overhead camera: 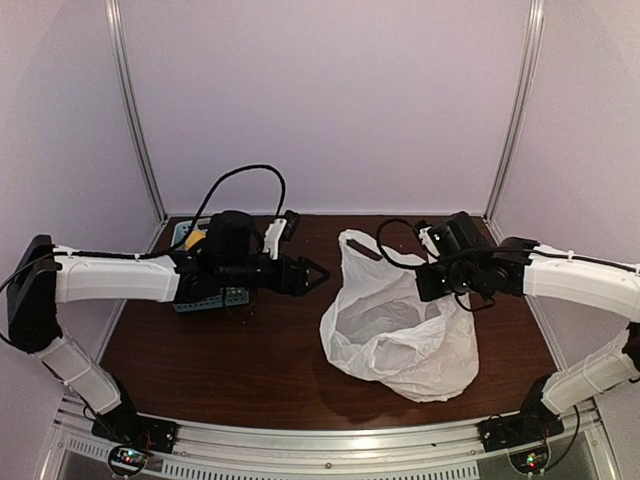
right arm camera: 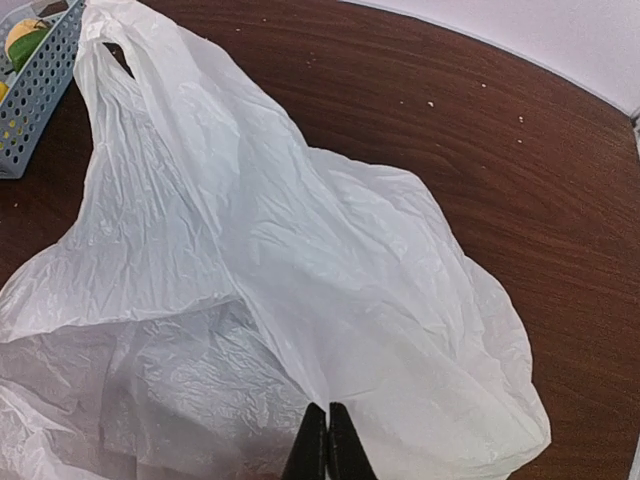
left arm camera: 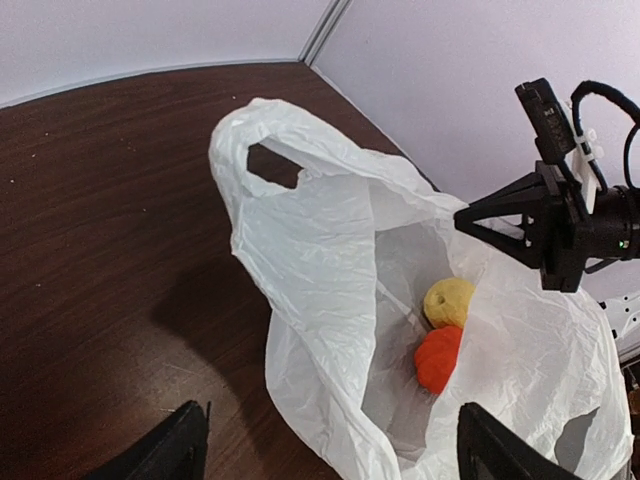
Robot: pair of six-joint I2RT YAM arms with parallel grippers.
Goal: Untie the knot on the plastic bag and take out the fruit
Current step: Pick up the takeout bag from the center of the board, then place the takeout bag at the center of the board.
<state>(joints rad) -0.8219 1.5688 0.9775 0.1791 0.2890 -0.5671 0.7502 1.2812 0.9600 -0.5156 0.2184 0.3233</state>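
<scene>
The white plastic bag (overhead camera: 400,335) lies on the table with its mouth gaping towards the left arm. One handle loop (left arm camera: 270,150) hangs loose, and the knot is out of view. Inside the bag lie two pieces of fruit, a yellow one (left arm camera: 448,300) and a ribbed orange one (left arm camera: 438,358). My left gripper (left arm camera: 335,442) is open, hovering just left of the bag's mouth (overhead camera: 320,272), with nothing between its fingers. My right gripper (right arm camera: 328,445) is shut on the thin film of the bag's right rim (left arm camera: 462,216), holding that side up.
A blue perforated basket (right arm camera: 30,95) sits at the back left under the left arm (overhead camera: 210,297), with yellow and green produce (right arm camera: 25,40) in it. Pale walls close in the table's back and sides.
</scene>
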